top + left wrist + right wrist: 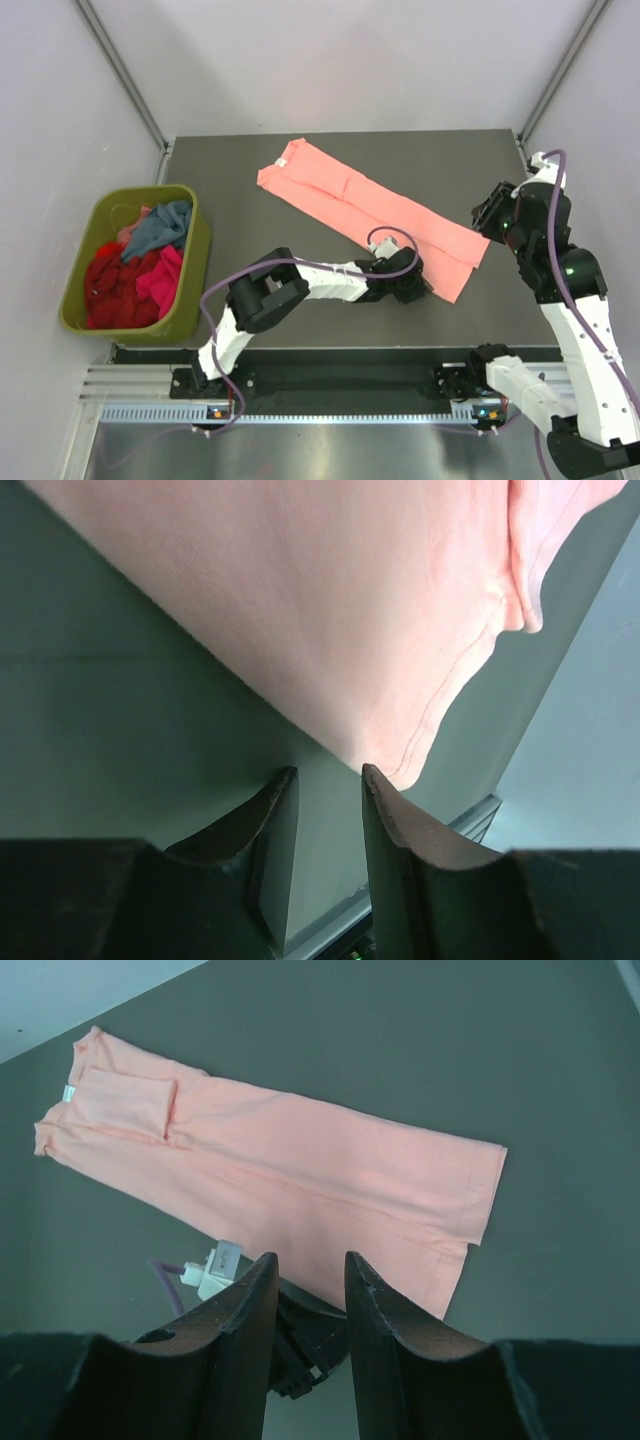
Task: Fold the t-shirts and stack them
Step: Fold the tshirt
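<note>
The pink shirt [365, 210] lies on the table [220, 200] as a long narrow strip, running diagonally from the collar at the far left to the hem at the near right; the red shirt [110, 285], magenta shirt [160, 280] and teal shirt [160, 228] sit heaped in the green bin [197, 262] at the left. Your left gripper [328, 770] is low at the strip's near edge, close to the hem end, jaws apart with nothing between them and the cloth just beyond the tips; your right gripper [310, 1257] hangs above the hem end, jaws partly apart and empty too. The step in hand looks like folding the strip crosswise; take one hem corner in each gripper, pinching every layer; lift only enough to clear the table; carry both corners level toward the collar so the edges line up; lay the cloth down before letting go.
</note>
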Tool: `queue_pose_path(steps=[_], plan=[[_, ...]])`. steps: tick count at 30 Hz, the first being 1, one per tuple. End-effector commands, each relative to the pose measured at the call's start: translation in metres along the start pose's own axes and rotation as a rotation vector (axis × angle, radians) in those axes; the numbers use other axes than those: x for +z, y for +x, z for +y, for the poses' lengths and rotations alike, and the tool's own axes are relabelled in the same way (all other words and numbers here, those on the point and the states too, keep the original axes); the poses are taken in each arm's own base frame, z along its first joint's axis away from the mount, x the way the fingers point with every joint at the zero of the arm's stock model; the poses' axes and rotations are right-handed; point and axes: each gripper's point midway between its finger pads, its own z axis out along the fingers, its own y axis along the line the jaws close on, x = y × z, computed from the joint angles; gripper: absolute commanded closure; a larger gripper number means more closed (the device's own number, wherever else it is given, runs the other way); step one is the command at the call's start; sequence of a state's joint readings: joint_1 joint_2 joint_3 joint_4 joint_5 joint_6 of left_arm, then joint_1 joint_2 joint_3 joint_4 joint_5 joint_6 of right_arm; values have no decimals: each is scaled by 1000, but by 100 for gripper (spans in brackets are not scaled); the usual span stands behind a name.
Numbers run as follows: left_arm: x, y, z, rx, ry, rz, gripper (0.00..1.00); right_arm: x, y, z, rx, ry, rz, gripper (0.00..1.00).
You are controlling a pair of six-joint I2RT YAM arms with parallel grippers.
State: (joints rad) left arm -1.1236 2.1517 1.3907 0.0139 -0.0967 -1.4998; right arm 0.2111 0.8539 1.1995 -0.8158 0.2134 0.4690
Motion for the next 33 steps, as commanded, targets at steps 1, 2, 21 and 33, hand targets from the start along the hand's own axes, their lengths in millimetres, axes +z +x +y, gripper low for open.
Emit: queue_pose_path(steps=[1, 2, 21, 33], plan=[[2, -7, 3, -70, -25, -69, 62, -14, -23, -1, 27, -2, -84, 66], [4, -7, 4, -75, -27, -72, 62, -14, -22, -1, 29, -3, -86, 66], [28, 7, 29, -106, -86, -30, 91, -20, -22, -7, 18, 7, -112, 65], [-9, 8, 55, -3, -138, -34, 100, -16, -7, -7, -28, -18, -64, 64]])
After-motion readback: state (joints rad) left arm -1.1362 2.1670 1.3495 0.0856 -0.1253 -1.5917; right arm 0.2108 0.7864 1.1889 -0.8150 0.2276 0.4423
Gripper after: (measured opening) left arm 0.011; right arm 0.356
